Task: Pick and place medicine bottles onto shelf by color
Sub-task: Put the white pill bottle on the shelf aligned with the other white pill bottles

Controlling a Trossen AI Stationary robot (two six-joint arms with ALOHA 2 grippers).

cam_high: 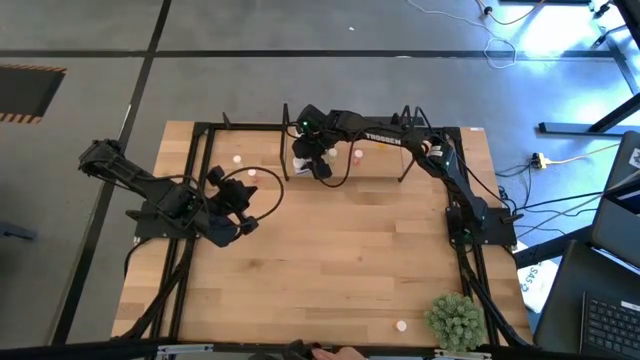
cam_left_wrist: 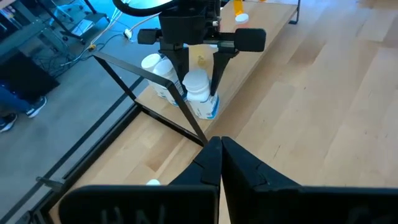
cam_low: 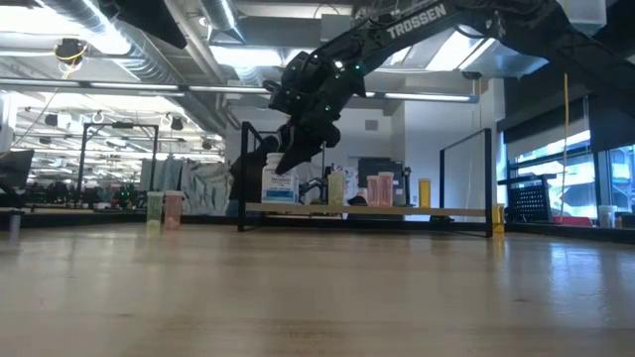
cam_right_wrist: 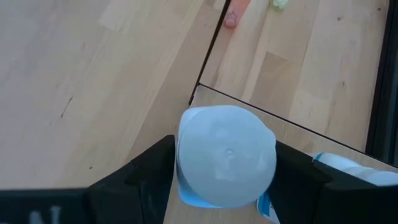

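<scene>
The shelf (cam_high: pixel 345 165) is seen in the upper middle of the high view, and the right gripper (cam_high: pixel 322 168) is held over its left end. In the left wrist view, a chunky white bottle (cam_left_wrist: pixel 199 93) with a blue label stands between that gripper's fingers, resting on the shelf base; a second white bottle (cam_left_wrist: pixel 158 74) stands just beside it. In the right wrist view the white cap fills the space between the two dark fingers, which are spread wide around it. Whether the bottle is clamped or just let go cannot be told.

In the low view, several bottles are already set on the shelf: the white ones at its left end and a group of pink ones (cam_low: pixel 380 188) near the middle, with a pale bottle between them. Sorting is therefore judged to be partly done.

Work is left. Two bottles, one greenish and one pink (cam_low: pixel 173 209), are seen at the left of the low view, off the shelf. Small bottles also lie on the table at the upper left of the high view (cam_high: pixel 238 158), and one (cam_high: pixel 402 325) sits near the plant (cam_high: pixel 455 320) at the lower right.

The left gripper (cam_high: pixel 240 215) is parked at the left side of the table, jaws closed and empty.
</scene>
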